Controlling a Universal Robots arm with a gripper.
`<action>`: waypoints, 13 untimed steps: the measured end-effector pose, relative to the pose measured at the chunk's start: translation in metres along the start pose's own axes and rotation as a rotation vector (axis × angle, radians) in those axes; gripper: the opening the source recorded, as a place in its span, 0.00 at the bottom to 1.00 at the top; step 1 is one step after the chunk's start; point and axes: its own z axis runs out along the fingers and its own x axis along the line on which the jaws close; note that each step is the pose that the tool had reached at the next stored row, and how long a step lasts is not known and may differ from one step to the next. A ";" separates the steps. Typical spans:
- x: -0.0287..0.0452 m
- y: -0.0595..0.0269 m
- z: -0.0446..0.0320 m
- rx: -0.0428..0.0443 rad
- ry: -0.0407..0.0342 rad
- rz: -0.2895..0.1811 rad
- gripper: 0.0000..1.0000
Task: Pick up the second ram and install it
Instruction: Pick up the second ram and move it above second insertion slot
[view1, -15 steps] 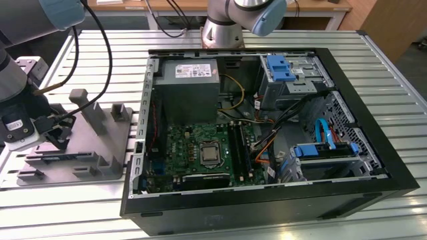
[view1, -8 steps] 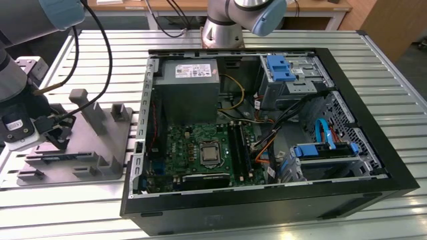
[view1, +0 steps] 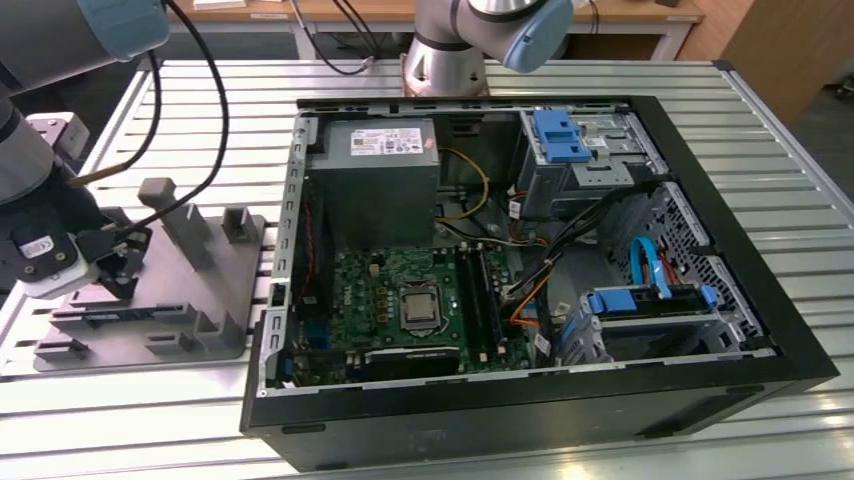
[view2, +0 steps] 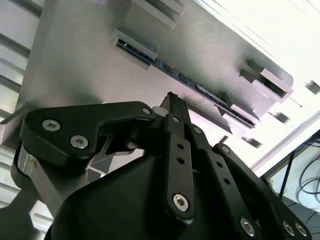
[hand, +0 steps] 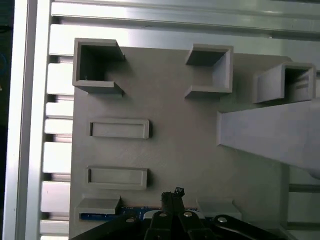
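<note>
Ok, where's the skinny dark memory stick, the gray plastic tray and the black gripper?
thin dark memory stick (view2: 182, 79), second wrist view, middle of its edge.
gray plastic tray (hand: 165, 125), first wrist view, bare floor.
black gripper (hand: 172, 196), first wrist view, its tip.

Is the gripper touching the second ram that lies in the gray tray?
Apart. In the second wrist view, a band of bare gray tray shows between the gripper and the second ram, which lies in the tray's slots.
</note>
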 end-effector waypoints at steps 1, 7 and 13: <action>0.0000 0.0000 0.0001 -0.0005 0.0001 -0.018 0.10; -0.0001 -0.0001 0.0001 -0.0032 0.0009 -0.126 0.10; -0.0001 -0.0001 0.0000 -0.0050 0.0016 -0.205 0.10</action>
